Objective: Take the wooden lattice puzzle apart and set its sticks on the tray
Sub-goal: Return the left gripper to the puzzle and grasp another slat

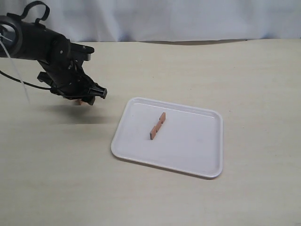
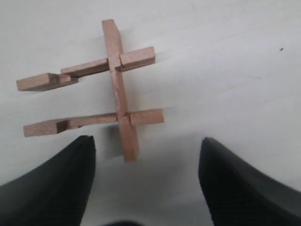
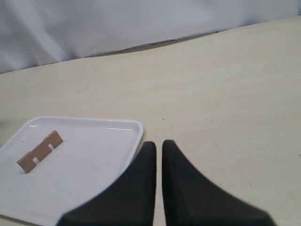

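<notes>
Puzzle (image 2: 115,89) just beyond left gripper (image 2: 146,141), jaws parted, not touching.

Pale beige tabletop (image 1: 254,70); white fabric backdrop (image 1: 188,19) behind; soft light.

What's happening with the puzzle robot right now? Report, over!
Left gripper open by the three-stick puzzle. Right gripper shut, empty. One stick on the tray. Nothing in the way.

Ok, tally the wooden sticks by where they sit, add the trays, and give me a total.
Stick lying on the tray: 1
Sticks crossed in the lattice puzzle on the table: 3
Trays: 1
Total: 5 things, 4 of them sticks
</notes>
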{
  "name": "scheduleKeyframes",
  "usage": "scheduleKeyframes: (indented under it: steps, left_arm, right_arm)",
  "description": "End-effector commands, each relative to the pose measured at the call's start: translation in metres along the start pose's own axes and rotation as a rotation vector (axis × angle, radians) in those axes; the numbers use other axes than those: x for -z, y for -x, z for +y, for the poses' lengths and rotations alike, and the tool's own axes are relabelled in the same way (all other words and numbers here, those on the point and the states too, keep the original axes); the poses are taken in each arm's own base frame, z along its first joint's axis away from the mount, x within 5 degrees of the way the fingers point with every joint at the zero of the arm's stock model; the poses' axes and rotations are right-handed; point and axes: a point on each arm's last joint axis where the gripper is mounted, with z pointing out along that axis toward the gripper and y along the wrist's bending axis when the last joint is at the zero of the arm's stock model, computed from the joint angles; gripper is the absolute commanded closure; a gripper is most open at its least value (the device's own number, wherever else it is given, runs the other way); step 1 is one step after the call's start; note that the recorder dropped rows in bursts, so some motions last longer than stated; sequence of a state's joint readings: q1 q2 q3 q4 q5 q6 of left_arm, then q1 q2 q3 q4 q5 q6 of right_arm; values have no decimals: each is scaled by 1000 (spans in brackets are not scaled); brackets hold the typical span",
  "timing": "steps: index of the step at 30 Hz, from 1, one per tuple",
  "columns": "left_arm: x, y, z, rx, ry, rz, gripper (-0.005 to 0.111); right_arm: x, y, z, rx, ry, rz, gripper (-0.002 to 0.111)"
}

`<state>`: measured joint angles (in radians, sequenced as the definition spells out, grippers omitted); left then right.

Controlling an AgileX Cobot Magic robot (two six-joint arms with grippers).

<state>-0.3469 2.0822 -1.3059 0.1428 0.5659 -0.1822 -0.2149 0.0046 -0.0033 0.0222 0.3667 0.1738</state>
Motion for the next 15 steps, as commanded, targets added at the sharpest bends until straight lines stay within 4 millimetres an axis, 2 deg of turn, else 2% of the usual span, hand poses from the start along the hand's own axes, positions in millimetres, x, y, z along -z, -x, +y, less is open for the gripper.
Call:
scheduleKeyframes:
  steps: [1, 3, 8, 15]
  left_arm:
    - [-2, 2, -1, 13, 4, -33, 47]
    - [-2, 2, 0, 9, 13, -35, 50]
    - [-3, 2, 2, 14, 25, -33, 66]
    - [-4, 0, 1, 20, 24, -17, 67]
  right_arm:
    - [0, -1, -1, 12, -5, -5, 104]
    - [0, -1, -1, 12, -5, -5, 104]
    - [0, -1, -1, 12, -5, -5, 104]
    - [0, -1, -1, 12, -5, -5, 104]
